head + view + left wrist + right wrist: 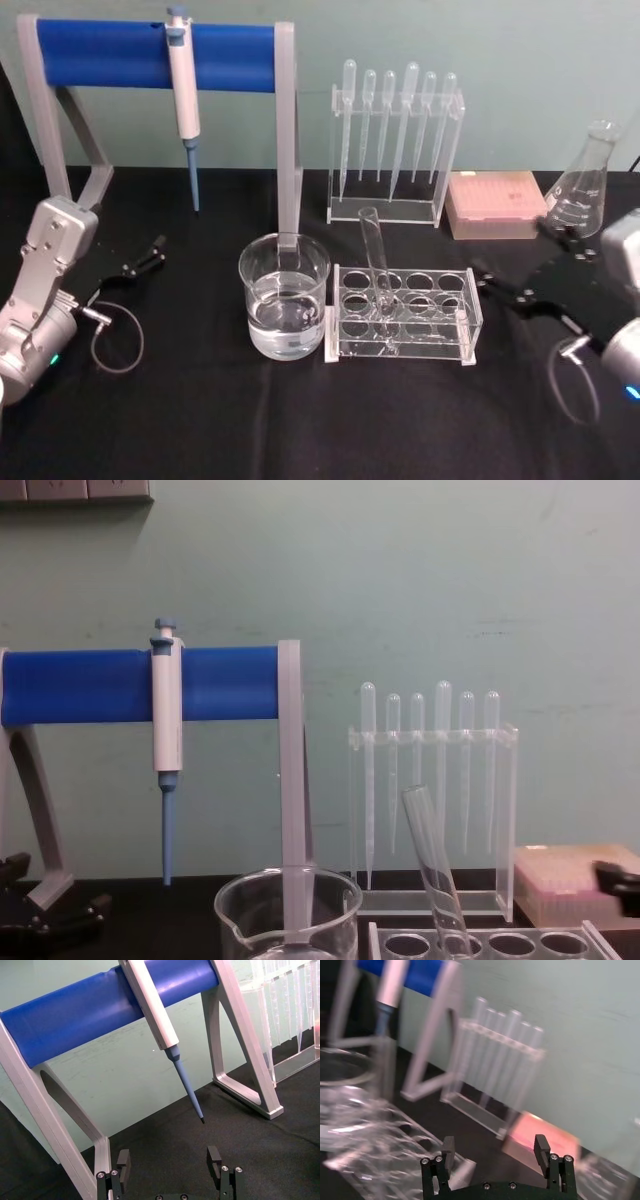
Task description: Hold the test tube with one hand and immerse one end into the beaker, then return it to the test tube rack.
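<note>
Currently the test tube [376, 255] stands in the clear test tube rack [470, 322], its round bottom down in a hole towards the rack's left end and its open rim leaning back and to the left; the chest view [435, 870] shows the same tilt. Neither gripper touches it. Just left of the rack, almost against it, sits the beaker [250, 290], partly filled with clear liquid. The right gripper [503, 290] is low near the rack's right end, its jaws spread wide with nothing between them, and its wrist view [495, 1146] shows the two fingertips well apart. The left gripper [143, 257] lies well to the left of the beaker, by the foot of the grey stand [288, 130], jaws likewise wide and empty. On that stand's blue bar [120, 55] hangs a white-and-blue pipettor [183, 90]. Behind the rack stands a clear holder with six plastic pipettes [395, 130], then to the right a pink box [495, 205] and a conical flask [580, 190], all on the black table [300, 420].
</note>
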{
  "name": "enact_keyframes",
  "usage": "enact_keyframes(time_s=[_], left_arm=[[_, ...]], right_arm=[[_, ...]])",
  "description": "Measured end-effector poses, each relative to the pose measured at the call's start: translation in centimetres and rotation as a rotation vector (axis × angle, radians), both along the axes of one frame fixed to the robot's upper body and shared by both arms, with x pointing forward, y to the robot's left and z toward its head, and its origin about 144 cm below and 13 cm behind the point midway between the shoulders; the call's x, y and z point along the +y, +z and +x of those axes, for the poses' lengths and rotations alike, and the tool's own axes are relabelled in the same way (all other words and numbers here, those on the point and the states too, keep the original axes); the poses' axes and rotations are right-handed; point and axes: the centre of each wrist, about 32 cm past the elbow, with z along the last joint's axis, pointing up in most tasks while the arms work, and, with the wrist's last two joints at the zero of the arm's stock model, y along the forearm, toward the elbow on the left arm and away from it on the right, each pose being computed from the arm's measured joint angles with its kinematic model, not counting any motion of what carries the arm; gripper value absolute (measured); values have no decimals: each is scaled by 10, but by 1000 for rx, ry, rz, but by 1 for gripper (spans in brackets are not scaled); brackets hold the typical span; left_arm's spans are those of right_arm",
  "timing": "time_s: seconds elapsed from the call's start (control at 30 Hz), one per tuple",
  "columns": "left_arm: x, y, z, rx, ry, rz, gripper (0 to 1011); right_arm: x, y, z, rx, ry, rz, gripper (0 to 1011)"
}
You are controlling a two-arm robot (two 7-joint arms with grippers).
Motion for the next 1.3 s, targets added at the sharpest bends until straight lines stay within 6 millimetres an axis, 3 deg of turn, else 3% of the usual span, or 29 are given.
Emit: enact_keyframes(time_s=[0.6, 1.0, 1.13, 1.3], left_arm=[[0, 0, 0, 0, 0, 0, 1000], [0, 0, 0, 0, 0, 0, 1000], [0, 0, 0, 0, 0, 0, 1000], [0, 0, 0, 0, 0, 0, 1000]], right_arm=[[58, 36, 48, 184, 242, 17, 1004], [66, 47, 61, 284, 320, 41, 1004], [68, 47, 62, 289, 324, 35, 948], [69, 44, 62, 291, 316, 31, 804]])
